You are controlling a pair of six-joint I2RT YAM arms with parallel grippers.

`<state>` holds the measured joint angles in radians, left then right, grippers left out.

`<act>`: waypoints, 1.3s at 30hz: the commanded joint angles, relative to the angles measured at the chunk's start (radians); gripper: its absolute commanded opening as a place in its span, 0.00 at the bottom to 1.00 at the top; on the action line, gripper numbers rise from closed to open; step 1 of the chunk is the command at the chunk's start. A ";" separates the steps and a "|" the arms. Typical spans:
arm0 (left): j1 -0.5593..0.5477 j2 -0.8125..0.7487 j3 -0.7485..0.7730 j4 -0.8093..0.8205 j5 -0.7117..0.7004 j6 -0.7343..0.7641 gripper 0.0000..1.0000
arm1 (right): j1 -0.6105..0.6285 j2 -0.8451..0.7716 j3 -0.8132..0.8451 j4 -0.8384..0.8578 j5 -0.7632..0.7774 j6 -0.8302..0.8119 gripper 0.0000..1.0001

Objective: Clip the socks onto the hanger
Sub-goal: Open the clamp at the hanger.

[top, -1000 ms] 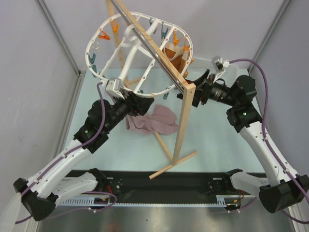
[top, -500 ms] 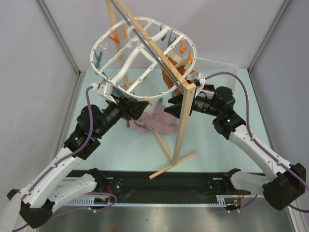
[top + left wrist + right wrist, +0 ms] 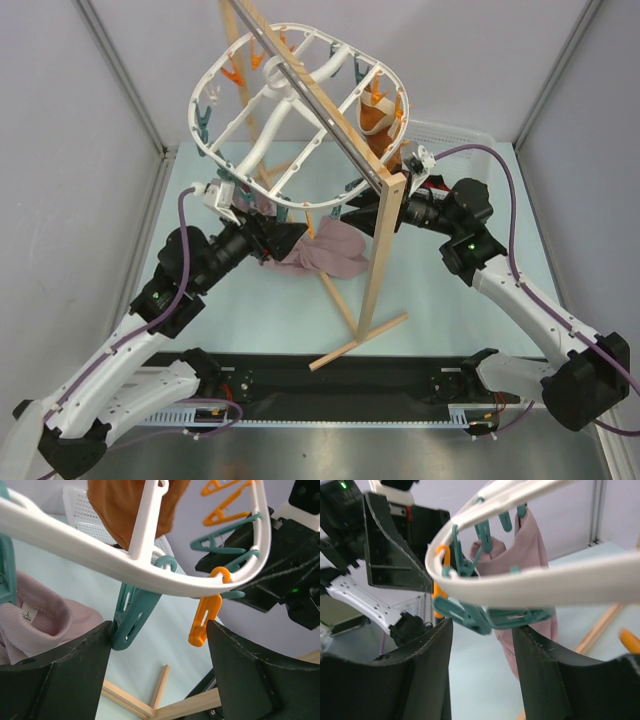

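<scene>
Wood and metal crowd the middle: the wooden stand point(image 3: 385, 250) and its metal rod point(image 3: 310, 95) run between the arms, partly screening the right gripper point(image 3: 482, 625) from above. A mauve-pink cloth point(image 3: 335, 252) lies on the table point(image 3: 440, 290) beneath, and more mauve-pink fabric hangs from the rim. An orange garment point(image 3: 375, 118) hangs at the far side, near a white basket point(image 3: 455, 135).

The hanger point(image 3: 258, 150) hangs tilted from the rod. The left gripper point(image 3: 157, 627) is spread wide and grasps nothing; the rim passes just above it, a teal clip point(image 3: 134, 620) close to one finger, an orange clip point(image 3: 204, 621) near the other. The right gripper's fingers stand apart around a sideways teal clip point(image 3: 485, 617); whether they press it, I cannot tell.
</scene>
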<state>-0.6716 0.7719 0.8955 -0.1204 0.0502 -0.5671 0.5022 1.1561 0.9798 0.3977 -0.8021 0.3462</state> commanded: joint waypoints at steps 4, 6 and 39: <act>0.006 -0.143 -0.098 0.013 0.203 -0.039 0.80 | -0.013 0.031 0.005 0.191 -0.115 0.140 0.52; 0.006 -0.193 -0.130 0.053 0.295 -0.057 0.78 | -0.011 0.036 0.003 0.225 -0.137 0.163 0.51; -0.235 0.128 0.079 0.369 0.172 0.032 0.71 | -0.011 -0.079 0.002 -0.008 -0.065 0.016 0.46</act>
<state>-0.9016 0.8787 0.9169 0.2028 0.2573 -0.6056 0.4984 1.0950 0.9783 0.4160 -0.8696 0.4026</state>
